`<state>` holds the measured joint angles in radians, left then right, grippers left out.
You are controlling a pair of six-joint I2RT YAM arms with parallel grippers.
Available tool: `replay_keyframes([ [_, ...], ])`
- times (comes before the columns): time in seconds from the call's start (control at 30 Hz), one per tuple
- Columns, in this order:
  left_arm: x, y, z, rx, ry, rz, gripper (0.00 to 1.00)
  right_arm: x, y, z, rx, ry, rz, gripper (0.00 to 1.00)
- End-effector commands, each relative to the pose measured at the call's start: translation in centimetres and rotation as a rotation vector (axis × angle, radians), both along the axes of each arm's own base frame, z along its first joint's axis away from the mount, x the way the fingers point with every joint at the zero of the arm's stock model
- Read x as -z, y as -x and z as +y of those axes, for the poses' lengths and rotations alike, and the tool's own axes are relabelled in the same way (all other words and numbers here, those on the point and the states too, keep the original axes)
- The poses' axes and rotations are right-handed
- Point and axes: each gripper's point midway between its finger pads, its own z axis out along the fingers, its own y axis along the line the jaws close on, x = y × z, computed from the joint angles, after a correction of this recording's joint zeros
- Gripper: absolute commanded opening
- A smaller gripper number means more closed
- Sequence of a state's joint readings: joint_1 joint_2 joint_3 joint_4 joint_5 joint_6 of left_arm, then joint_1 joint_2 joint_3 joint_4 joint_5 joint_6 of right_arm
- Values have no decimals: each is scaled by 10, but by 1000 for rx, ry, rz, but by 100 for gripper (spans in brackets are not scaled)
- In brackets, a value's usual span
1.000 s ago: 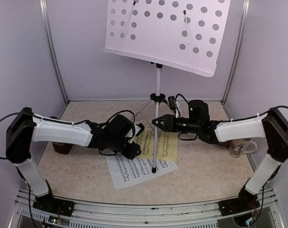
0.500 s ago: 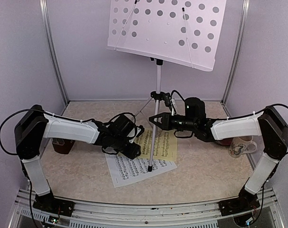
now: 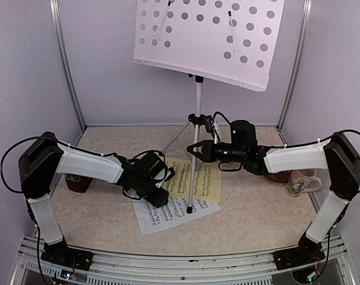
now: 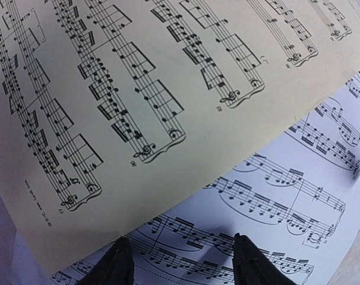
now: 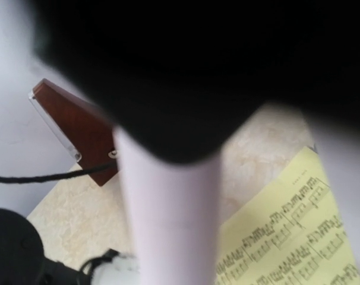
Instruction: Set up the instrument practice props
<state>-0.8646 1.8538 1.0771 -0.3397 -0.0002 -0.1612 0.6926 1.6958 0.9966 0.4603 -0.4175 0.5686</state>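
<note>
The right fingers (image 3: 199,148) are closed around a white tube of the stand (image 3: 197,98), the one that runs down to a foot planted on the white sheet (image 3: 162,215). That grip looks meant to steady the stand or lift it, since the foot pins the paper. The left fingers (image 4: 122,267) are about half open and hold nothing. Their tips are low over the white sheet, right beside the edge of the yellow sheet (image 4: 138,101), which overlaps it. This looks like the start of a pinch on a page, though I cannot tell whether the tips touch the paper.

Both sheets lie flat on the desk (image 3: 257,208) under the stand, not yet on its perforated top. The metronome (image 5: 79,130) stands upright at the far left, behind the left arm.

To the right, partly hidden by the right arm, sit a mug (image 3: 303,181) and a red dish (image 3: 280,176). Their contents cannot be seen.
</note>
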Motion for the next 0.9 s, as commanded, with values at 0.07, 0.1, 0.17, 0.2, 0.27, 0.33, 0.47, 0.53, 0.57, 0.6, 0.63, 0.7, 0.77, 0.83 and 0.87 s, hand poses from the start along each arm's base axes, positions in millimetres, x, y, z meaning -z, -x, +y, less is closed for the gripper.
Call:
replay_keyframes([
  [0.07,21,41,60,-115,-127,122,56,23,11,-15,18,60,98,0],
  [0.1,19,44,66,-137,-132,127,56,23,11,-16,19,64,92,0],
  [0.17,13,51,77,-183,-132,132,56,22,12,-18,17,69,86,0],
  [0.2,11,54,84,-210,-138,130,56,22,13,-18,15,69,87,0],
  [0.27,5,57,95,-289,-126,120,57,22,14,-18,12,68,86,0],
  [0.33,-5,58,98,-334,-97,110,56,22,15,-18,5,65,87,0],
  [0.47,-56,29,73,-342,31,-58,57,20,17,-16,-13,52,84,0],
  [0.53,-77,11,43,-306,115,-109,58,18,18,-13,-29,42,87,0],
  [0.57,-90,-1,24,-292,162,-128,58,15,18,-12,-37,35,87,0],
  [0.6,-92,-11,9,-277,180,-132,58,12,19,-11,-41,28,84,0],
  [0.63,-95,-19,-6,-266,201,-135,57,8,19,-11,-42,19,83,0],
  [0.7,-90,-29,-33,-241,236,-127,57,0,20,-10,-46,6,77,0],
  [0.77,-84,-34,-54,-226,277,-116,57,-4,20,-11,-45,3,72,0],
  [0.83,-77,-37,-70,-211,312,-109,57,-3,20,-12,-43,7,72,0],
  [0.87,-72,-38,-78,-199,313,-110,57,-2,20,-12,-44,7,73,0],
])
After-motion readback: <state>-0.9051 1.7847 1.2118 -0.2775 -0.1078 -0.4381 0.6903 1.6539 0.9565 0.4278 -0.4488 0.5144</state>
